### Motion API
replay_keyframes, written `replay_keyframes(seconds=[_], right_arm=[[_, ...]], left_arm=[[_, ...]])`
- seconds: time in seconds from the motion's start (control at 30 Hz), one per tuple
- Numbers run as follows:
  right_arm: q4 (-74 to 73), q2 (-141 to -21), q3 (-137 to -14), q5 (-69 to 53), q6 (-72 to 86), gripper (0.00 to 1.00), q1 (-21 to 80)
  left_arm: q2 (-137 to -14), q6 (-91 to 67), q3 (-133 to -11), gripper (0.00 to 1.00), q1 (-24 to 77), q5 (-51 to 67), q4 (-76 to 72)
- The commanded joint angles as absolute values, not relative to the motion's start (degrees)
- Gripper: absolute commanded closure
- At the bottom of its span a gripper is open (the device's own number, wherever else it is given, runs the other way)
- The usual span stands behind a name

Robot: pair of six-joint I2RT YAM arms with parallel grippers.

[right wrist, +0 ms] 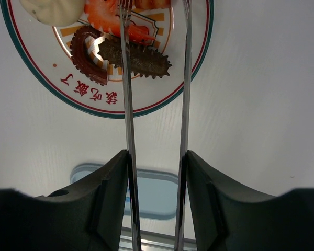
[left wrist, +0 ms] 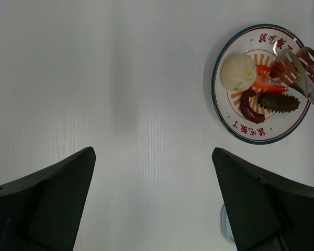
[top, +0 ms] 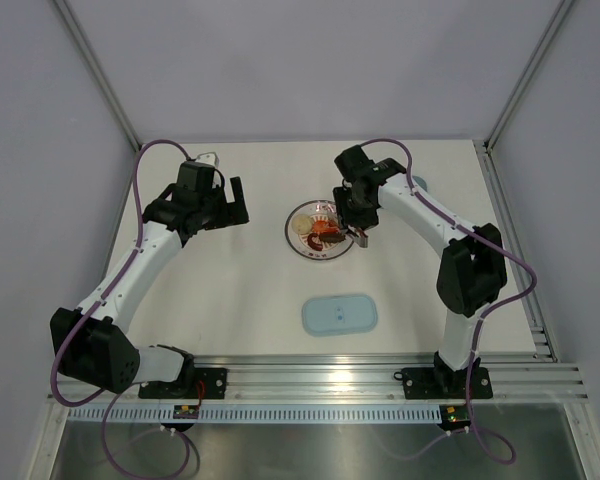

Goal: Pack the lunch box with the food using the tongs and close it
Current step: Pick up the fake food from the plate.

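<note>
Top: left pincer [top: 230, 205] spread wide over bare tabletop [top: 250, 290], well left of the plate [top: 292, 238]. Right pincer [top: 357, 228] sits over the plate's right side. Lunch box [top: 419, 186] mostly hidden behind the right arm. Lid [top: 339, 315] lies flat nearer the bases
Left wrist: food [left wrist: 267, 84] on the plate, tongs [left wrist: 303, 78] tips at the red-orange piece
Right wrist: right pincer pinching both tongs arms from outside; dark brown pieces beside the tips
</note>
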State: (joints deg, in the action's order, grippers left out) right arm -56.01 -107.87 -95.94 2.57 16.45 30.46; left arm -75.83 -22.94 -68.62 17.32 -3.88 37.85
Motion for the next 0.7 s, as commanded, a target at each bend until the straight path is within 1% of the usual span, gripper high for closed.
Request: replay_keyframes(seconds=[0.0,0.2,0.4,0.67], right_arm=[[-57.65,-107.58,-96.68,6.93,15.64,0.48,30.94],[-57.66,-106.44,-96.33,7.21,17.05,0.5,30.94],[-58.01,-106.87,-95.98,6.59,17.93,0.45,31.46],[-59.24,-106.88,-95.89,8.08,19.86,0.44,33.22]], left_arm=[[-75.41,-23.47,-69.61,0.01,17.31,-4.92,37.18],[-75.32,-23.64,-69.35,0.01,17.31,-4.83,37.0],[-75.41,-23.56,-69.17,0.01,17.23,-4.57,37.0],[-75.41,-23.56,-68.99,0.01,17.31,-4.57,36.83]])
